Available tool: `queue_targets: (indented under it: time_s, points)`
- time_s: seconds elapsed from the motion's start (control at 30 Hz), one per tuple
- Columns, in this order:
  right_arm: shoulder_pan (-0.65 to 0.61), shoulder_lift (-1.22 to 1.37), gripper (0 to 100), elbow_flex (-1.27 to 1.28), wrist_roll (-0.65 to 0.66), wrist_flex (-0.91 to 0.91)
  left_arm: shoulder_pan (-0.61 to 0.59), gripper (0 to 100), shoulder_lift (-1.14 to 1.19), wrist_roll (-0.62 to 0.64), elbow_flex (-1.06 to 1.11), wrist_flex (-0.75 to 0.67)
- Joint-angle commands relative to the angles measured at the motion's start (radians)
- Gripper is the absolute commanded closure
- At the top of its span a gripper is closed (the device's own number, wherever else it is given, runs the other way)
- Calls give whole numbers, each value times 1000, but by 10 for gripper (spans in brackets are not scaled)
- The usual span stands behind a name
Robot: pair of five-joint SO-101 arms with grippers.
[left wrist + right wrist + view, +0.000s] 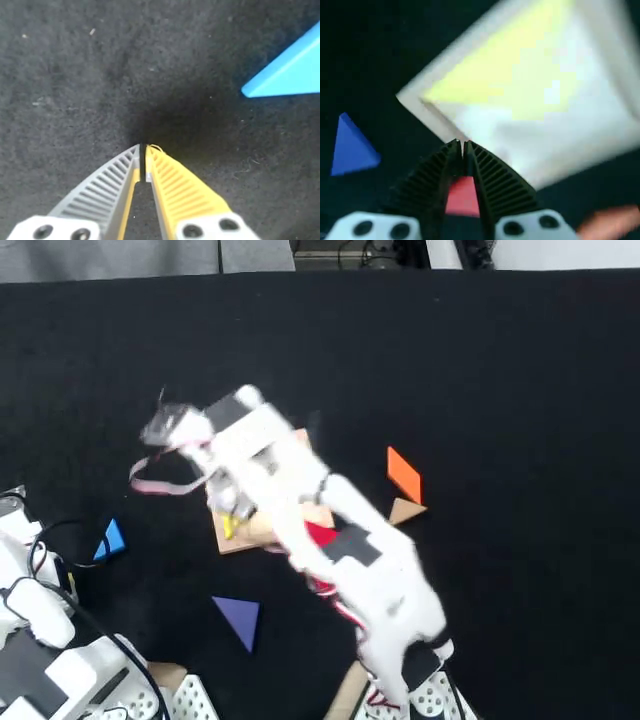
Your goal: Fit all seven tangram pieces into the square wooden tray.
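The square wooden tray [232, 540] lies mid-table with a yellow piece [228, 527] inside; the right wrist view shows the tray [420, 102] and its yellow piece [510, 75] close up. My right arm [350, 550] stretches over the tray. My right gripper [461, 146] is shut just above the tray's near corner, and a red piece [462, 197] shows below its fingers. That red piece [320, 534] lies at the tray's front edge. My left gripper [142, 148] is shut and empty over bare cloth, near a light blue triangle [290, 70].
An orange parallelogram [404, 475] and a tan triangle [405, 510] lie right of the tray. A purple-blue triangle [238, 620] sits in front of it, and the light blue triangle [110, 540] is to the left. The left arm [40, 630] sits at the front left corner.
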Motion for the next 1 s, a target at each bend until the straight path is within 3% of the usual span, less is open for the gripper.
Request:
queue_targets:
  time_s: [0.0, 0.13, 0.23, 0.3, 0.47, 0.67, 0.8, 0.97]
  points:
    - [149, -335, 988, -28, -41, 107, 27, 971, -5, -78, 10, -2]
    - [199, -621, 988, 259, -37, 40, 54, 971, -12, -316, -1, 44]
    - [218, -805, 988, 518, -44, -95, 110, 972, -12, -396, -41, 109]
    - [218, -903, 987, 690, -46, -213, 154, 972, -14, -339, -99, 180]
    - [215, -1055, 987, 984, -97, -446, 174, 972, -12, -35, -357, 324]
    - [212, -1061, 987, 1095, -121, -529, 179, 971, -3, 270, -639, 413]
    - [221, -1023, 987, 1098, -120, -540, 232, 970, -6, 331, -788, 413]
    - [328, -1020, 987, 1096, -123, -566, 302, 970, -9, 333, -835, 477]
